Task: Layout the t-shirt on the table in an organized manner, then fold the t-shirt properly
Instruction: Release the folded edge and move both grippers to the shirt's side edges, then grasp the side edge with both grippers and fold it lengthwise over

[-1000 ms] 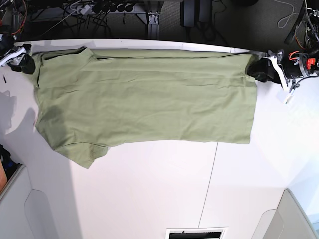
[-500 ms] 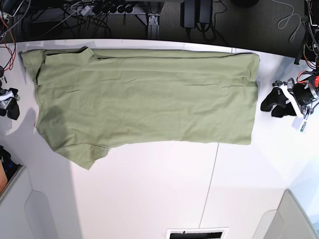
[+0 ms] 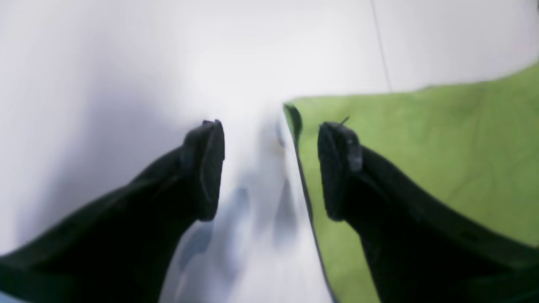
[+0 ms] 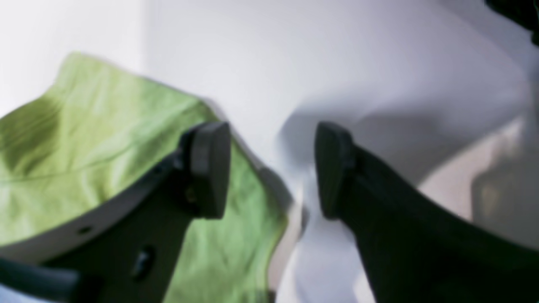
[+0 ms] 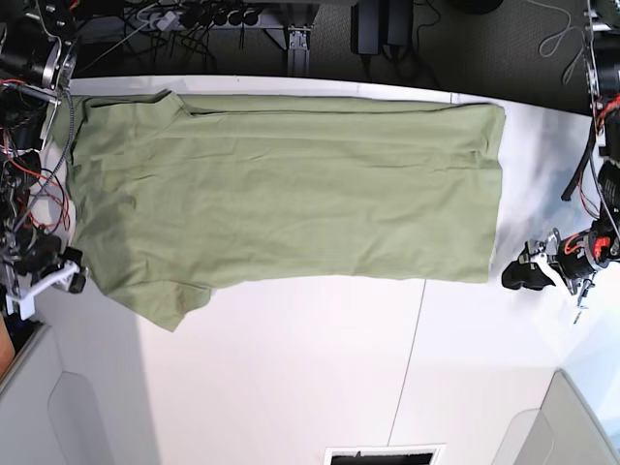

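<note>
Flat on table, t-shirt between both open end effectors

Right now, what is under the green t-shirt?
The t-shirt lies spread flat on the white table, which shows bare all around it. The tabletop directly beneath is covered by cloth, so anything there is hidden. No lump shows through. Both arms' jaws are off it.

Before my claws the far half of the table is bare; the t-shirt covers the near half.
</note>
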Controlling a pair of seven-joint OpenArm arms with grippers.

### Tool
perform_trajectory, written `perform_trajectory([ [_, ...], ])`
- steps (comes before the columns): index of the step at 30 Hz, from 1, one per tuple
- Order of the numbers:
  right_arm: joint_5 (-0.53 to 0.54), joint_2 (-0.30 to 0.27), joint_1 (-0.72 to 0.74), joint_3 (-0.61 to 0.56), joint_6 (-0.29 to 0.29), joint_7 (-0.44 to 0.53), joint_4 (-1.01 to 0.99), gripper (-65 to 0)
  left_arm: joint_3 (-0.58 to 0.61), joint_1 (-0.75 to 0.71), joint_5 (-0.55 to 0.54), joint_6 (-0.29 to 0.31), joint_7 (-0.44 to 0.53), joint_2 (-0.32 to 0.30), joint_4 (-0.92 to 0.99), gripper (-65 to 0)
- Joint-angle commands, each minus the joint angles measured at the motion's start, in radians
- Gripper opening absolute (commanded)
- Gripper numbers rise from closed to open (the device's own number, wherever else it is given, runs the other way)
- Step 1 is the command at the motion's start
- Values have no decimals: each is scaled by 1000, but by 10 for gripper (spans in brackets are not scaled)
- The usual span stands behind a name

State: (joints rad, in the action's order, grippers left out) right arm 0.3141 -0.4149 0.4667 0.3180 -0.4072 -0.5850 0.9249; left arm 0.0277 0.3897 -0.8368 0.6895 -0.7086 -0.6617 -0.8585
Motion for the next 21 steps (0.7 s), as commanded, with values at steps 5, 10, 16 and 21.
perform_trajectory([
  [5,4,-17,17,3,-37,7,1,-331,6,45,69,9,62,47,66,-274],
  [10,51,-16,17,1,-57,-30,1,-331,6,42,149,9,91,98,82,-274],
  [16,141,2,17,0,-140,-99,1,-346,6,42,145,9,83,116,81,-293],
  [21,140,-6,18,0,-140,-113,3,-650,6,43,145,9,45,113,76,-625],
])
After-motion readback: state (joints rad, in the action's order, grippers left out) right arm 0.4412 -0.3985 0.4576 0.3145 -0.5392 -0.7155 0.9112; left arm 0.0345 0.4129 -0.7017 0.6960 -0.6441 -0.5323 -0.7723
